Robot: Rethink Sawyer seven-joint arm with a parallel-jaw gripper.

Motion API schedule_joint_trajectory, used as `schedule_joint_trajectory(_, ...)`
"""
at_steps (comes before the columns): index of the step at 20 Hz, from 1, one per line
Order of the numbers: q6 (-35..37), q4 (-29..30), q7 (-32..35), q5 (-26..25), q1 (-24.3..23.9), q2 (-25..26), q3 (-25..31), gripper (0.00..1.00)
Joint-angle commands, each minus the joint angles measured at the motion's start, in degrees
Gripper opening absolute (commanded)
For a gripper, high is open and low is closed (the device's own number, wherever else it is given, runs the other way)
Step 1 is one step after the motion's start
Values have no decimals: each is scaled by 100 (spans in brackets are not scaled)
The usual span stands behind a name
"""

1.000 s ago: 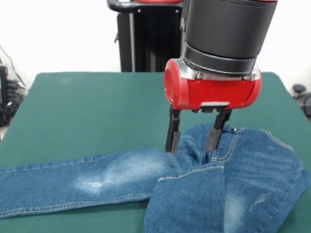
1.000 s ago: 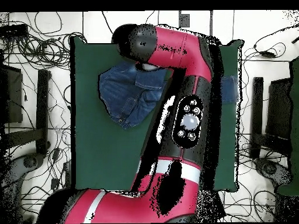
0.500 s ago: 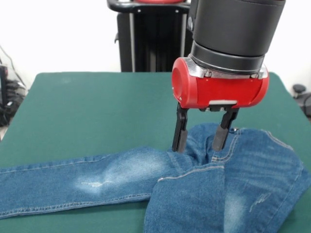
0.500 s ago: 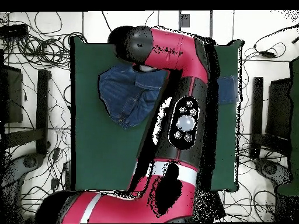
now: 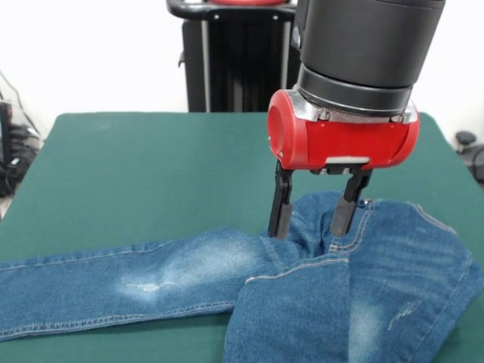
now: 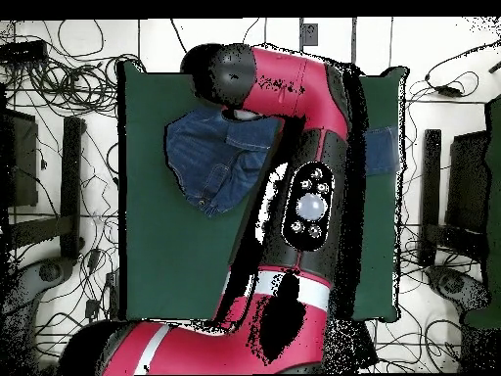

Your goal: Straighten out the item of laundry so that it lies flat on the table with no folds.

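Green table, jeans folded over. Your gripper straddles the crease, fingers spread; you likely pinch next, then pull flat.

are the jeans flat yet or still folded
Still folded. In the front view one part of the jeans lies doubled over the rest, its hem crossing the leg stretched along the table. The open gripper stands at the fold.

Arm comes down from above in the front view, wrist vertical, red cuff just above the hand. Hand points straight down, both black fingers spread apart and parallel, tips low. Overhead view: arm stretches from base diagonally across.
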Motion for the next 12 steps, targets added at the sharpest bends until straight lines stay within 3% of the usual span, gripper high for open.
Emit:
schedule_joint_trajectory(1, -271, 901, 1380, 120, 155, 217, 634, 100)
schedule_joint_trajectory(12, -263, 980, 1429, 182, 205, 209, 678, 100)
